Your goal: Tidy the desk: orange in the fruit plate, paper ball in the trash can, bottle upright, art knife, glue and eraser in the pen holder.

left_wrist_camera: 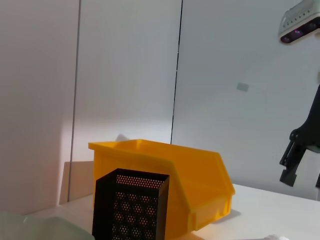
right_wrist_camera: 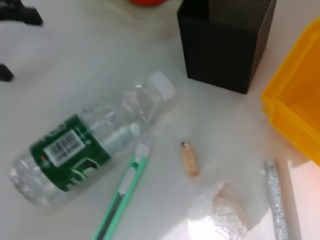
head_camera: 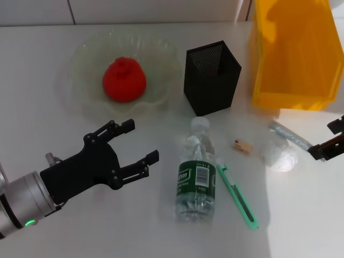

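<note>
The orange (head_camera: 124, 79) lies in the translucent fruit plate (head_camera: 86, 51). The black mesh pen holder (head_camera: 211, 78) stands beside the yellow bin (head_camera: 295, 54). The green-labelled bottle (head_camera: 196, 172) lies on its side, cap toward the pen holder. The green art knife (head_camera: 236, 193) lies beside it. The tan eraser (head_camera: 243, 145), white paper ball (head_camera: 278, 155) and silver glue stick (head_camera: 290, 135) lie to the right. My left gripper (head_camera: 141, 141) is open and empty, left of the bottle. My right gripper (head_camera: 329, 140) is open and empty at the right edge, beside the glue stick.
The right wrist view shows the bottle (right_wrist_camera: 85, 150), knife (right_wrist_camera: 122, 192), eraser (right_wrist_camera: 189, 158), paper ball (right_wrist_camera: 217, 217), glue stick (right_wrist_camera: 276, 200) and pen holder (right_wrist_camera: 225, 40). The left wrist view shows the bin (left_wrist_camera: 170, 175) behind the pen holder (left_wrist_camera: 130, 205).
</note>
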{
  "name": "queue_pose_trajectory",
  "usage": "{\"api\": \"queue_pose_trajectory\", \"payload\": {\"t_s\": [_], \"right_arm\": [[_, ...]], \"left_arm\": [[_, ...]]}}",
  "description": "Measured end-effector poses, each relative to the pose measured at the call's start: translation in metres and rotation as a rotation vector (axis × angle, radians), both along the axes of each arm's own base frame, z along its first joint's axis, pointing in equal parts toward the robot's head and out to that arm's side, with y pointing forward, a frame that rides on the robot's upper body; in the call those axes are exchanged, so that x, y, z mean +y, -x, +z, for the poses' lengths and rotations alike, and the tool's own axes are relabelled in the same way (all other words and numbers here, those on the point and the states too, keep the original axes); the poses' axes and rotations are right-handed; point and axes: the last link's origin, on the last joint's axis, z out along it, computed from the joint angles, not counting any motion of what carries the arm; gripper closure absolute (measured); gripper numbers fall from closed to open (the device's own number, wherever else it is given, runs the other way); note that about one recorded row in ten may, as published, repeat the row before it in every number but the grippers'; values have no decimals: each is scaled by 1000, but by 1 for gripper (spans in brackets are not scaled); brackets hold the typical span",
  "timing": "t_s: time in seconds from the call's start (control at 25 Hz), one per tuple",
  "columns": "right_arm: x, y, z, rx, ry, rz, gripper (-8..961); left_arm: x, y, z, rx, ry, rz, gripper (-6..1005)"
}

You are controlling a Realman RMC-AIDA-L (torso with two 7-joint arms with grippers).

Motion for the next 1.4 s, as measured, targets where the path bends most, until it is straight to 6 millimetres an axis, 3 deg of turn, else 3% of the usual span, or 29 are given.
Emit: {"api": "queue_pose_trajectory", "payload": {"t_s": [0.28, 0.48, 1.28, 1.4], "right_arm": [[14, -9, -41, -45, 71, -9, 132], [21, -11, -55, -62, 75, 1, 133], [35, -13, -93, -98, 121, 11, 139], [36, -12, -93, -99, 126, 12, 237]], "left_arm": [[1, 0, -1, 2, 1, 1, 135], [0, 0, -1, 3, 4, 2, 135], [0, 0, -1, 3, 6, 0, 136], [0, 0, -1, 3, 3, 2, 136]]}}
